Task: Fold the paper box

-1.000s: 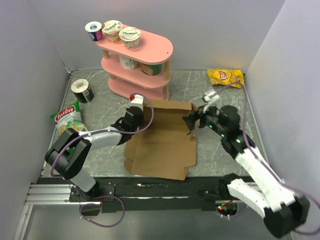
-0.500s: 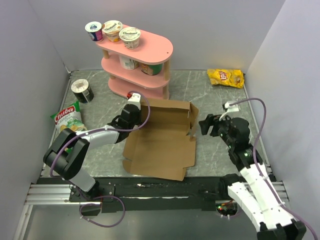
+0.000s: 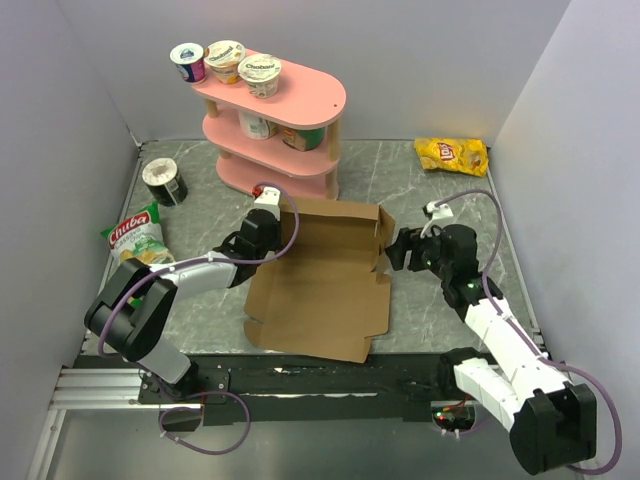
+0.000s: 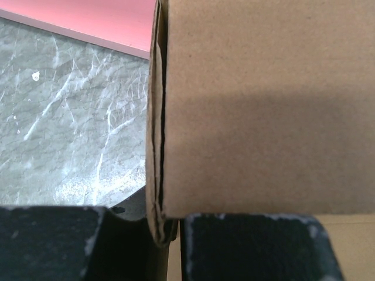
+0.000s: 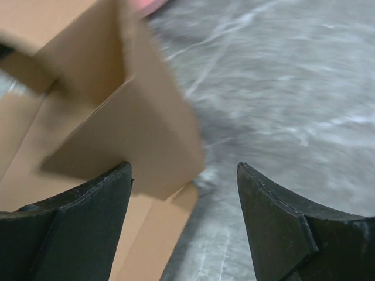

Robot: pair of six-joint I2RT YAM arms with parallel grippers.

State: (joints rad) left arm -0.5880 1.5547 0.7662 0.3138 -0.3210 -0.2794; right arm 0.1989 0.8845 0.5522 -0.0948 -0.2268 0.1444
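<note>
Grey marble tabletop (image 3: 430,300); paper box (image 3: 325,290) lies mid-table, rear and side walls raised; left gripper (image 3: 268,222) pinches its left wall; right gripper (image 3: 395,250) gapes beside the right flap; cardboard likely light, stiff, crease-prone; grip flap edges.

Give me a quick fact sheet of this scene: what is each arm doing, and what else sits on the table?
Job: folding the paper box, a brown cardboard sheet lying mostly flat, its far wall raised
Left gripper: shut on the box's far-left corner
Right gripper: open, at the raised flap on the box's right side
Other items: pink shelf with yogurt cups on top, yellow Lay's bag, green snack bag
</note>
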